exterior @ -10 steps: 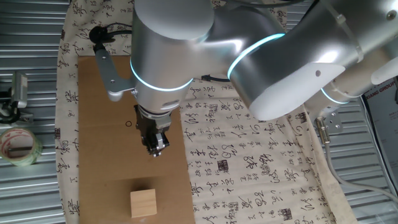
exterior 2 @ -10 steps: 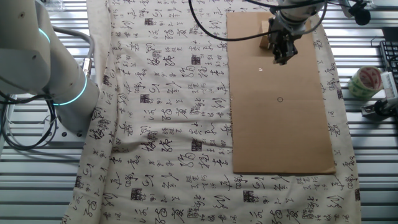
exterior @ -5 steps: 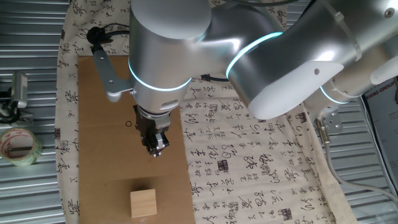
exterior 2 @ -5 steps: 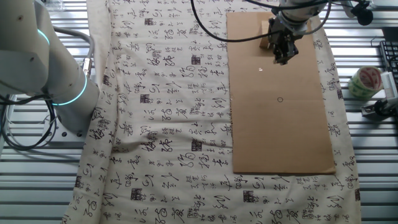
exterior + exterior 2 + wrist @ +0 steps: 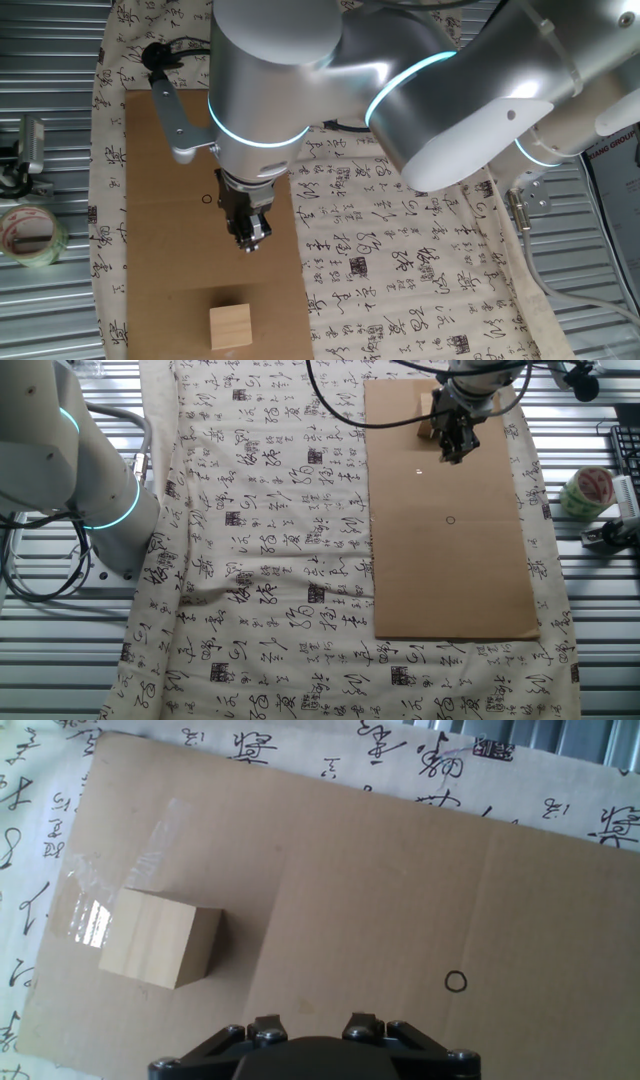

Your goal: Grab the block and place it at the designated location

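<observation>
The gripper hung above the cardboard sheet with nothing between its fingers, which stood partly open, though how wide they stood could not be told for certain. The block sat on the sheet a little way off from the fingertips, not touching them; in the hand view it lay up and to the left. The pen-drawn circle lay to the other side of the gripper, well apart from the block.
</observation>
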Available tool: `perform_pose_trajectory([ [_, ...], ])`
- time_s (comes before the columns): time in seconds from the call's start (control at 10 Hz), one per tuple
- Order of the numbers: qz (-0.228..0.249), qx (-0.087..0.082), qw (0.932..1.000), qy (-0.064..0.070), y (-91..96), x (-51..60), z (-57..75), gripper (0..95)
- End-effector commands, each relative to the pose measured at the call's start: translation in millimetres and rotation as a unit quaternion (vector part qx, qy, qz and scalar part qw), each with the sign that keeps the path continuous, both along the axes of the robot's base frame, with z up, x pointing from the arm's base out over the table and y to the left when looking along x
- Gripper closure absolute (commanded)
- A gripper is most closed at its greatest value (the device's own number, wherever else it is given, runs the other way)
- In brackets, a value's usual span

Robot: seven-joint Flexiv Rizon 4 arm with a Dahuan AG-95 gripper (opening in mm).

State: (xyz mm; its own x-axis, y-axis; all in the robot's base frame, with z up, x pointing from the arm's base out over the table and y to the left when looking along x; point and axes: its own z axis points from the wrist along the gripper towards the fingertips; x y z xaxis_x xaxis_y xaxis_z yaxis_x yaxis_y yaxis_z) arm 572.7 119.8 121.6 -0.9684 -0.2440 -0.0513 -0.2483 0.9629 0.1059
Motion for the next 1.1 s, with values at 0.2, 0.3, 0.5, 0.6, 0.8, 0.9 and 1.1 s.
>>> perform_pose_trajectory([
  [0.2,-0.009,-0.003,1.0000,0.003,-0.1,0.4,0.5,57.0],
  [0.3,-0.010,-0.003,0.9999,0.002,0.8,0.8,0.5,57.0],
  [0.5,-0.029,-0.003,0.9995,0.008,10.2,4.6,1.9,57.0],
  [0.6,-0.041,-0.003,0.9991,0.008,17.5,7.3,1.7,57.0],
  [0.8,-0.049,0.000,0.9988,0.007,28.3,10.8,0.4,57.0],
  [0.9,-0.054,0.001,0.9985,0.008,33.6,12.0,0.9,57.0],
  [1.1,-0.067,-0.004,0.9977,0.009,41.7,13.5,1.9,57.0],
])
